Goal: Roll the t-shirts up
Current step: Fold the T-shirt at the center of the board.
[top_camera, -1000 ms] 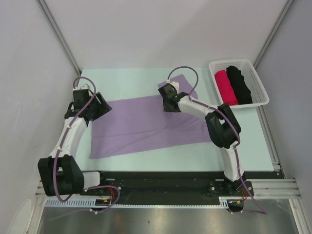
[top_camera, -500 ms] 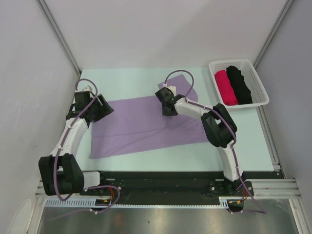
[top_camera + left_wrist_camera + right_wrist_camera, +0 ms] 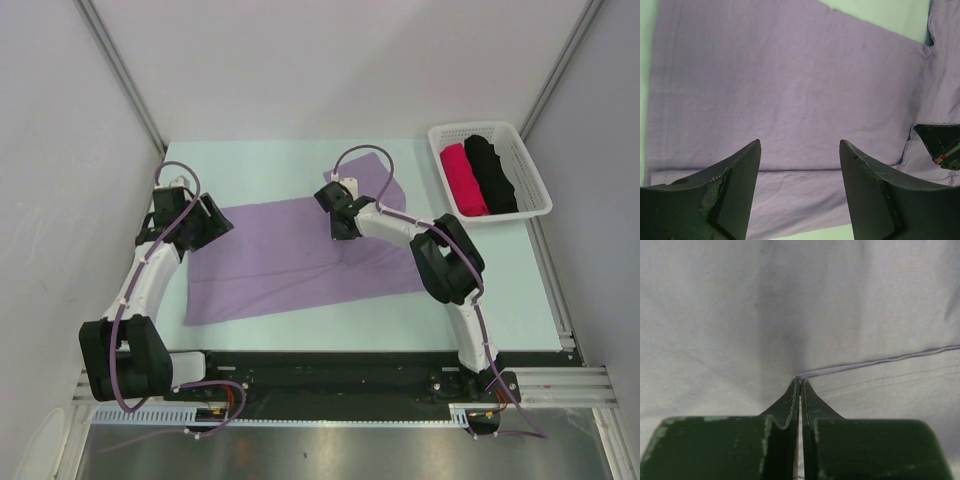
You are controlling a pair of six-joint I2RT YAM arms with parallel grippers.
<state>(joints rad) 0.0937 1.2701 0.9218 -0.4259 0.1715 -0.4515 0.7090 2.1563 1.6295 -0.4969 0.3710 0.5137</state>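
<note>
The lilac t-shirt (image 3: pixel 280 265) lies flat on the table (image 3: pixel 270 165), its long way running left to right. The right gripper (image 3: pixel 799 382) is pressed together, pinching a fold near the far middle. The left gripper (image 3: pixel 800 142) hangs spread over the left end.

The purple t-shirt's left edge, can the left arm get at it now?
Probably yes: the left tool hangs open over the purple t-shirt near that edge, nothing in between.
</note>
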